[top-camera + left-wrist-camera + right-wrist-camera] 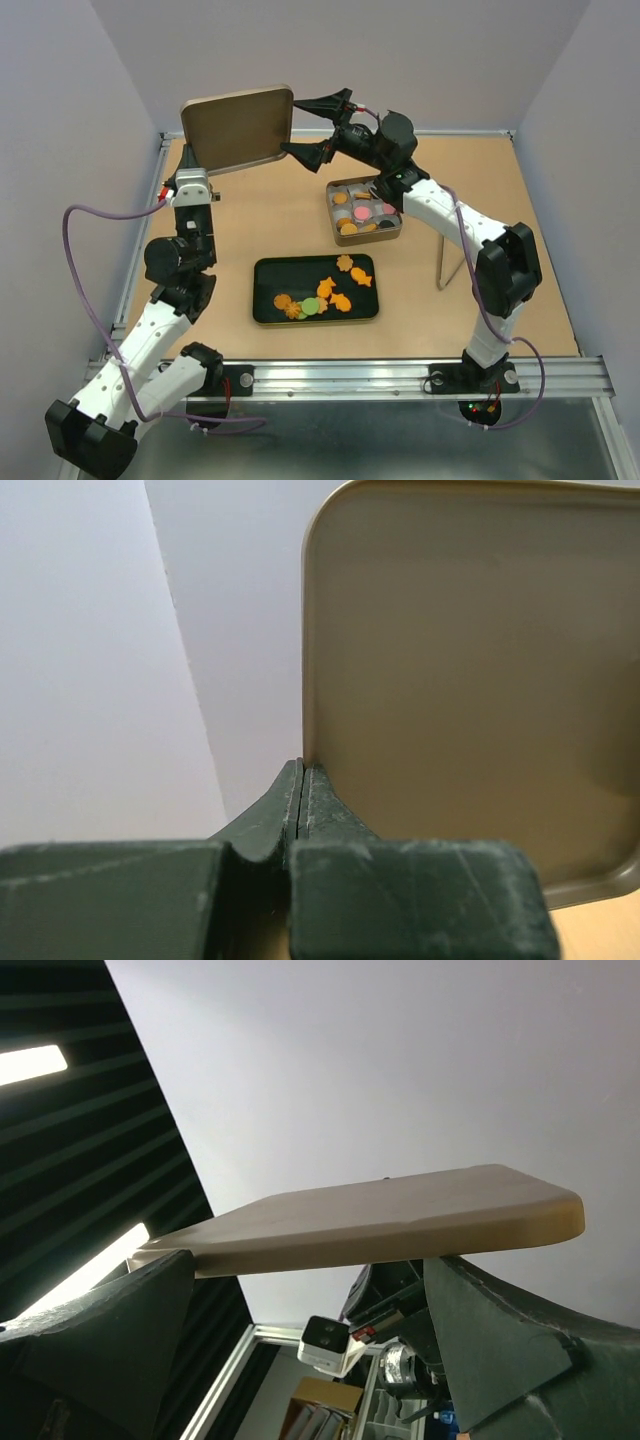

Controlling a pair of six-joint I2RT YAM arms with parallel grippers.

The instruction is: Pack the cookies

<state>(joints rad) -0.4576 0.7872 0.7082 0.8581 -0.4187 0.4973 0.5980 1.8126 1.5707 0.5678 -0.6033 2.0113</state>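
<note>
Several cookies point(322, 293), orange fish and flower shapes plus round green and brown ones, lie in a black tray point(266, 272). More round cookies point(357, 213) fill paper cups in a square tin point(331, 212). My left gripper point(190, 162) is shut on the lower left edge of the tan tin lid point(237, 128) and holds it upright in the air; its fingers point(302, 780) pinch the lid point(470, 680). My right gripper point(318, 127) is open, its fingers spread at the lid's right edge. The right wrist view shows the lid point(380, 1222) edge-on across the open gripper point(305, 1265).
Thin metal tongs point(450, 262) lie on the brown table to the right of the tin. The tray sits at the centre front, the tin behind it to the right. Grey walls enclose the table on three sides.
</note>
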